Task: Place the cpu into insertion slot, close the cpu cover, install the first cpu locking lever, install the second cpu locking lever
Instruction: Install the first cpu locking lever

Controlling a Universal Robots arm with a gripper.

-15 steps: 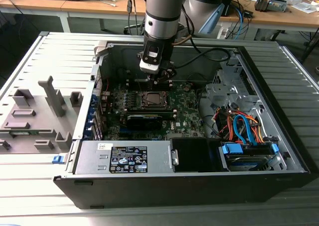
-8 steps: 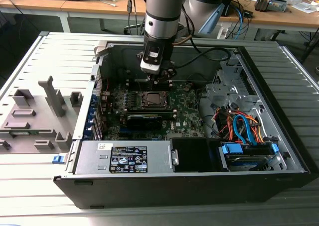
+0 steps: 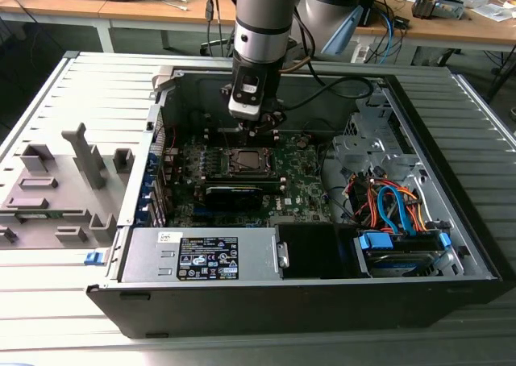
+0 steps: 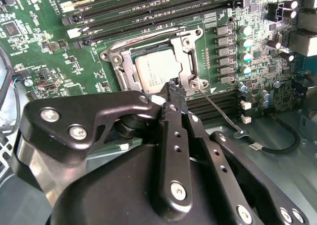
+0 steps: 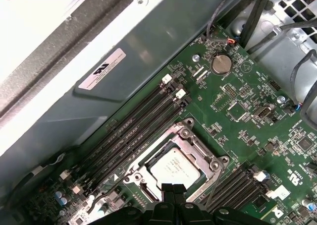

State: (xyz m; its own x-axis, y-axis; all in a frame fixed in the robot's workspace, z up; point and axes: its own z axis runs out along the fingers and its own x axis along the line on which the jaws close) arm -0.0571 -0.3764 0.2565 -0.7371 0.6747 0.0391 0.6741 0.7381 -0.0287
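The cpu (image 4: 154,72) lies in the insertion slot (image 4: 115,61) on the green motherboard, its silver-grey top showing. The cpu cover (image 4: 187,61) rests flat around it as a silvery frame. In the first wrist view the cpu (image 5: 174,166) sits inside the cpu cover (image 5: 184,135) too. One thin wire locking lever (image 4: 220,111) sticks out from a socket corner across the memory slots, unlatched. My gripper (image 4: 174,89) is shut, its tips together just above the socket's edge beside that lever's base. In the exterior view my gripper (image 3: 260,129) hovers over the insertion slot (image 3: 244,161).
The motherboard (image 3: 302,180) lies inside an open computer case (image 3: 451,221). Black memory slots (image 5: 133,126) flank the socket on both sides. A power supply (image 3: 201,255) and bundled cables (image 3: 387,205) fill the near side. Grey fixtures (image 3: 56,189) stand on the exterior view's left.
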